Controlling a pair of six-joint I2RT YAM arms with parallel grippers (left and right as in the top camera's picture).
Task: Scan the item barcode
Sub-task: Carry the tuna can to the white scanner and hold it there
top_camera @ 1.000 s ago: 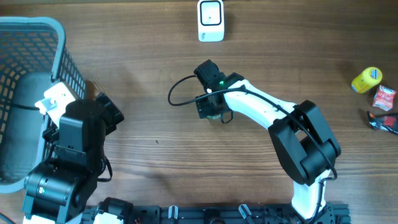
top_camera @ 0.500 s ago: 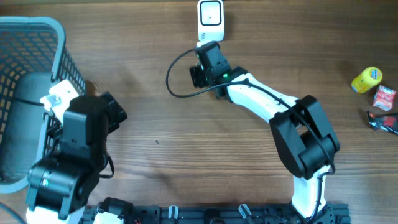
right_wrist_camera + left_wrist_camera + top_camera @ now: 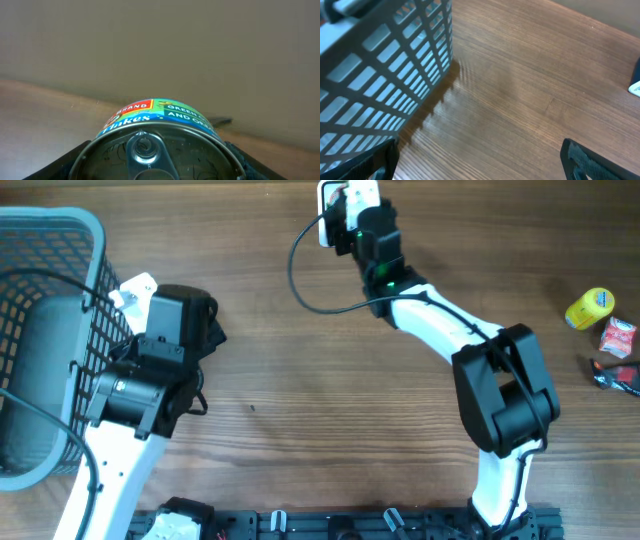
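Right wrist view: the right gripper [image 3: 156, 167] is clamped on the can [image 3: 155, 127], whose pull-tab lid faces the camera, so its axis runs straight out along the reach. Overhead, that arm sits over the scanner [image 3: 326, 202]; no barcode shows. The left gripper [image 3: 480, 162] gapes empty beside the basket [image 3: 380, 75], well apart.
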